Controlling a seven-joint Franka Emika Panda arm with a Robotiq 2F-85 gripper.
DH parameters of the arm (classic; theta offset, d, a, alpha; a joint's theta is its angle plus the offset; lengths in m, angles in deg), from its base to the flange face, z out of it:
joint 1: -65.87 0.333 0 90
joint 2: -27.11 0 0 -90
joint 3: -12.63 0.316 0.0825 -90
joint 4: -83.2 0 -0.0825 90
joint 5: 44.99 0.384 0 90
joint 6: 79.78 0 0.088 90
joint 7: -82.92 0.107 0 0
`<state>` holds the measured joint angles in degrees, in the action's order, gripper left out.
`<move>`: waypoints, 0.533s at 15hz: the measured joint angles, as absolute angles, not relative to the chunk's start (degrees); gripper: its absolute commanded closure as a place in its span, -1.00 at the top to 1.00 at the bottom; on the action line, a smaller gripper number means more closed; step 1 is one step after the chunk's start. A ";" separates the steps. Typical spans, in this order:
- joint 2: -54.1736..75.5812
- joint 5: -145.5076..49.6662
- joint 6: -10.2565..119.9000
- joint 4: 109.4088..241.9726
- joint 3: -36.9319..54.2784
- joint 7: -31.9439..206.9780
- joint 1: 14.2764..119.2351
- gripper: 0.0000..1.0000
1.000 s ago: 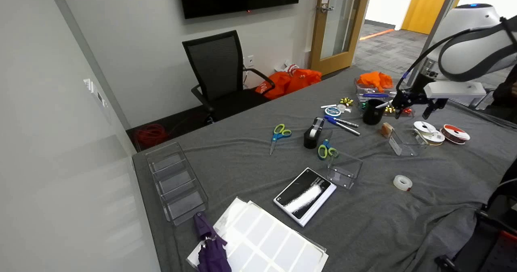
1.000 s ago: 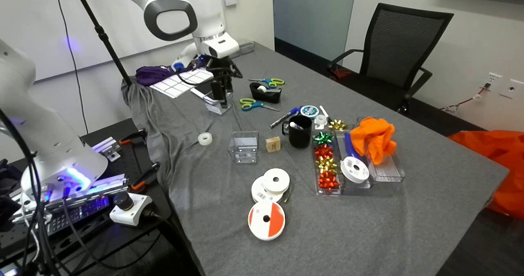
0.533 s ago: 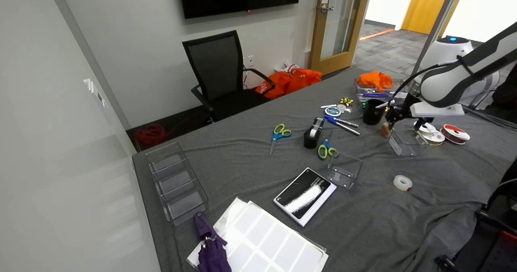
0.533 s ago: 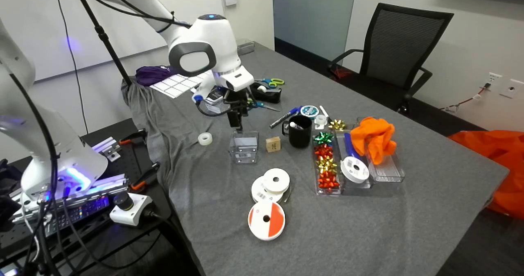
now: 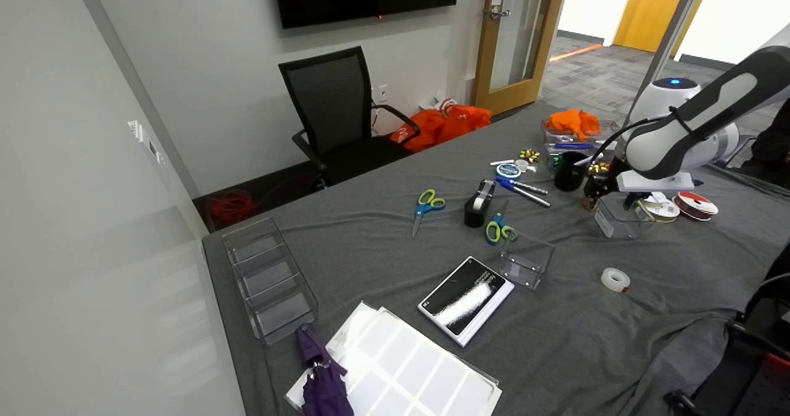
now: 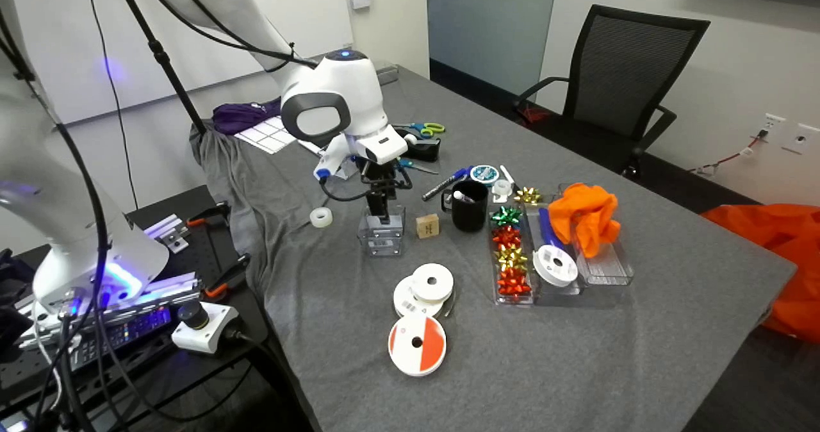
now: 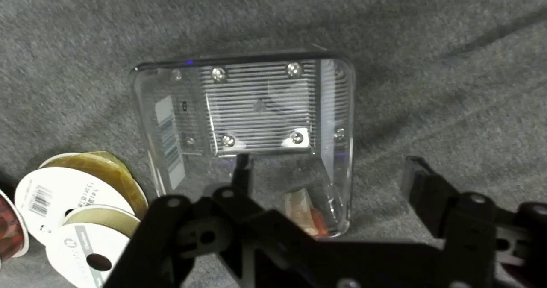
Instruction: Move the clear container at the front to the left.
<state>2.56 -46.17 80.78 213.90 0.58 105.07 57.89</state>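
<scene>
The clear container (image 6: 382,243) is a small see-through box standing on the grey cloth; it also shows in an exterior view (image 5: 623,224) and in the wrist view (image 7: 260,108). My gripper (image 7: 329,166) is open and empty. In the wrist view one finger lies over the container's inside and the other lies outside its right wall, apart from it. In both exterior views the gripper (image 5: 610,200) (image 6: 383,213) hangs right at the container's top edge; whether it touches cannot be told. A second clear container (image 5: 528,262) stands farther off beside a black-topped box (image 5: 467,299).
A wooden block (image 6: 427,226) and a black mug (image 6: 469,206) stand close beside the container. Ribbon spools (image 6: 423,291) lie near it, also in the wrist view (image 7: 85,219). A tape roll (image 6: 321,217), scissors (image 5: 498,228) and a tape dispenser (image 5: 479,203) lie around.
My gripper has come down to the clear container near the wooden block. The objects on the table have not moved.
</scene>
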 measured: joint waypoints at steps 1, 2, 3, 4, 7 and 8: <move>1.90 -46.36 80.79 213.45 -0.05 105.06 58.50 0.02; 1.25 -46.56 80.80 212.95 -0.88 105.09 59.30 -0.10; 0.59 -46.59 80.80 212.56 -1.57 105.14 60.00 -0.26; 0.01 -46.58 80.80 212.15 -2.09 105.21 60.58 -0.38; -1.47 -46.52 80.80 211.14 -3.14 105.41 61.82 -0.82; -1.85 -46.43 80.79 210.87 -3.18 105.43 61.95 -0.94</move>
